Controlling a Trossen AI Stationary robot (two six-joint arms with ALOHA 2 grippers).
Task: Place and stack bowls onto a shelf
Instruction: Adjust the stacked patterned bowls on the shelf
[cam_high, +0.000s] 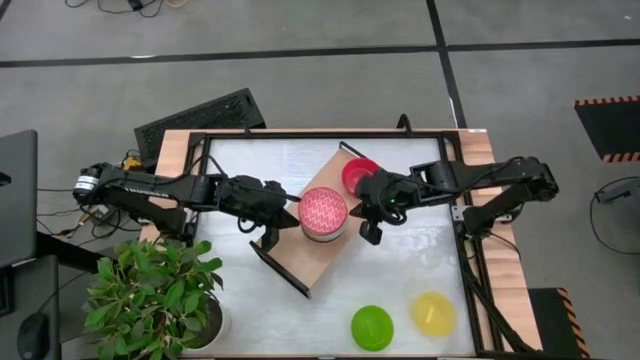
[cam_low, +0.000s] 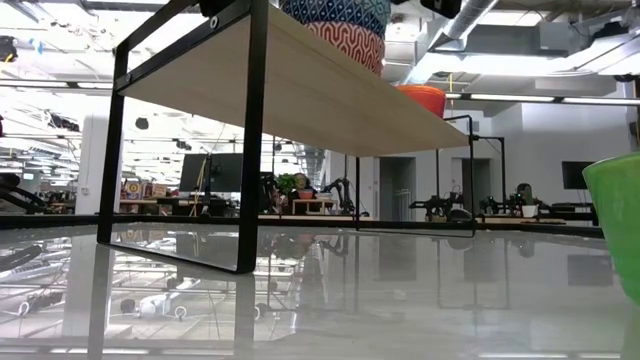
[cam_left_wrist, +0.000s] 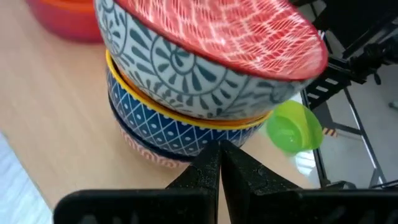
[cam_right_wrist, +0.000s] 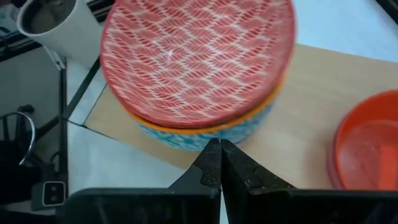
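The patterned bowl stack (cam_high: 323, 213) stands around the middle of the shelf (cam_high: 300, 262), flanked by left gripper (cam_high: 292, 213) and right gripper (cam_high: 362, 212), fingers pressed together, empty.

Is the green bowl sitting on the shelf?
No, in the high view the green bowl sits on the white tabletop, well apart from the shelf.

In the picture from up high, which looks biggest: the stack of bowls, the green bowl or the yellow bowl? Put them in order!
1. The stack of bowls on the shelf.
2. The green bowl and the yellow bowl look about alike, so I won't rank them.
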